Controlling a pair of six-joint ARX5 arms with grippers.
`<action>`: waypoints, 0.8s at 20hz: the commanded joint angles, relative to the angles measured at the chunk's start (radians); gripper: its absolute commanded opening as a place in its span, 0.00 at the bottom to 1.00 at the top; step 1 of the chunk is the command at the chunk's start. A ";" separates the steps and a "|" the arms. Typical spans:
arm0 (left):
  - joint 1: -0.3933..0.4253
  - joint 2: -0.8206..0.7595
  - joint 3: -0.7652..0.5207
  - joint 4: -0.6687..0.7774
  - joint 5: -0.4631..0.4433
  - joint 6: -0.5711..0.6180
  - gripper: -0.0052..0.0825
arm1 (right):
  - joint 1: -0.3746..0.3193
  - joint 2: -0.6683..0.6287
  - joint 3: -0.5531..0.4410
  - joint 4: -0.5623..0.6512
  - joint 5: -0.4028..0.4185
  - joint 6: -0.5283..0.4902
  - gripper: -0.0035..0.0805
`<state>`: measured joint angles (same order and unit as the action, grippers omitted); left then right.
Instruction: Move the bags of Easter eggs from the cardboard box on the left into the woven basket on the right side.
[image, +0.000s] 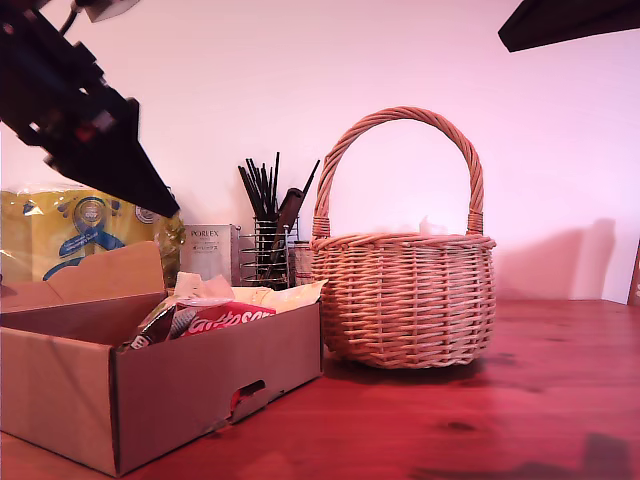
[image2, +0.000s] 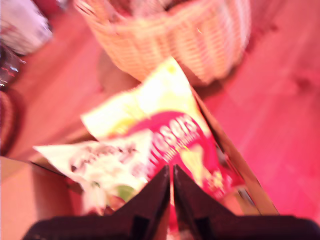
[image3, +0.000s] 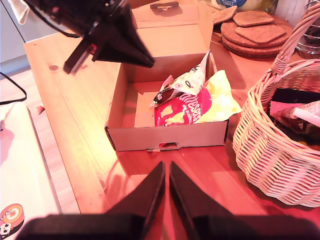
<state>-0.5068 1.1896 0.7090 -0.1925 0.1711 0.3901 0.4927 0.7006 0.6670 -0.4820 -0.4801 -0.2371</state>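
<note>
- The cardboard box fills the lower left of the exterior view, near the woven basket at centre
- The bags of Easter eggs lie in the box's end nearest the basket; more packets sit inside the basket
- My first gripper hovers above the bags, jaws together, empty
- My second gripper hangs over bare table, jaws together
</note>
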 joint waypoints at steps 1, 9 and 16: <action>0.003 0.076 -0.007 0.045 -0.042 -0.001 0.96 | 0.003 0.002 -0.014 0.005 0.000 -0.004 0.03; 0.026 0.317 -0.007 0.290 -0.166 0.090 0.93 | 0.002 0.002 -0.014 0.005 0.000 -0.004 0.03; 0.089 0.431 -0.007 0.402 -0.174 0.089 0.93 | 0.002 0.002 -0.014 0.006 0.000 -0.004 0.03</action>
<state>-0.4282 1.6058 0.7086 0.1959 0.0013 0.4747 0.4927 0.7006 0.6670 -0.4820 -0.4801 -0.2371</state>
